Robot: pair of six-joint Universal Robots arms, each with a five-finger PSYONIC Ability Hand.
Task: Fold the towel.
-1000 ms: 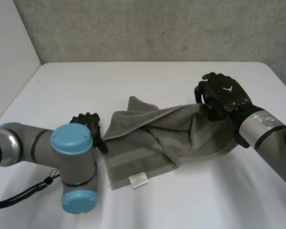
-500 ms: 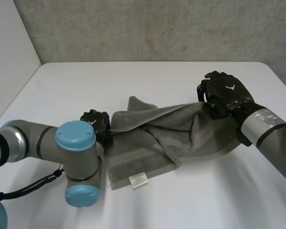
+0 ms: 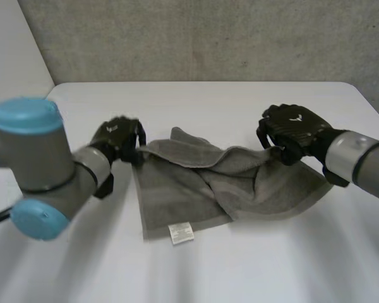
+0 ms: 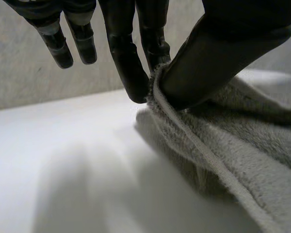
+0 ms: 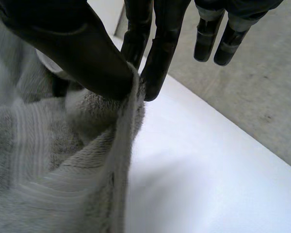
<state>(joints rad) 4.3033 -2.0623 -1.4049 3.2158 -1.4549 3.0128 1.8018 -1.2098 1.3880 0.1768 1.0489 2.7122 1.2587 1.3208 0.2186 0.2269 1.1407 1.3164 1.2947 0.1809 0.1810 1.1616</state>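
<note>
Towel (image 3: 196, 189) strung left to right between both grips.
My left hand (image 3: 117, 140) pinches its far-left corner in the fingers (image 4: 128, 63), my right hand (image 3: 290, 129) pinches the right corner; the middle sags on the counter (image 3: 240, 271).

My head camera sits behind and between my arms, looking down over the white table (image 3: 240, 271) toward a concrete wall (image 3: 208, 38). Each wrist camera looks along its palm at very close range (fingers hang in from above). All three share the towel (image 3: 189, 189), pinched by my left hand (image 3: 117, 140) and right hand (image 3: 294, 126).
</note>
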